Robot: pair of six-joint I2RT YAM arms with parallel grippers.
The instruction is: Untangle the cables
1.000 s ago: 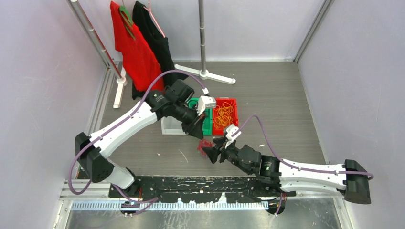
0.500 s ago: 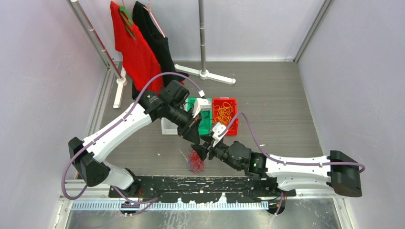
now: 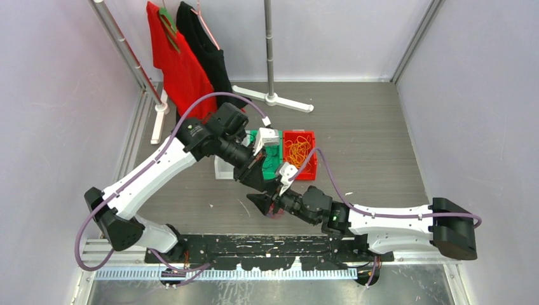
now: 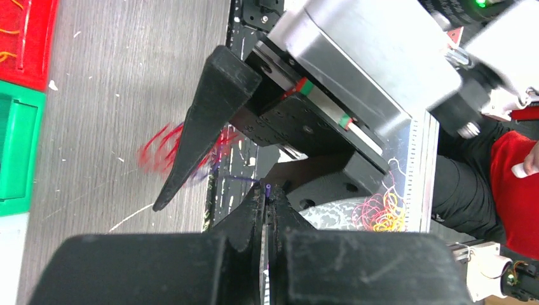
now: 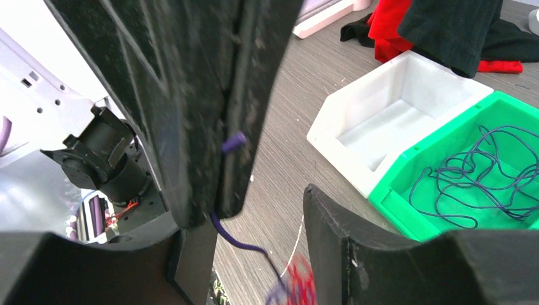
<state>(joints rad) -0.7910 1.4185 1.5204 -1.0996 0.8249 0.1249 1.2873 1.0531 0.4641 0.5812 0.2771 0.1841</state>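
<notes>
Left gripper [image 4: 266, 198] is pressing its two fingers together, pinching the end of a dark purple cable [image 5: 234, 141]. It is hanging over the middle of the desk, toward the near edge. Right gripper [image 3: 258, 202] is reaching in just below it with its jaws spread and the cable between the pads.

From overhead the two tools are crowding each other so much that I cannot make out the pinch. The right wrist camera is showing it plainly: the purple tip is sticking out past the closed fingers, and the strand is trailing down into the gap between the right fingers.

Behind them, toward the far edge, three bins are sitting side by side. The white bin [image 5: 394, 114] is on the left, the green bin [image 5: 438, 190] in the middle and the red bin [image 3: 310, 136] on the right. An orange-yellow cable [image 3: 297, 152] is lying loose in the red one. The right wrist view is looking into the green one, where thin purple loops [image 5: 473, 178] are lying.

The red cable [image 4: 162, 149] is showing as a blurred wad hanging above the desk beside the right gripper's finger. The purple strand is running down into it.
</notes>
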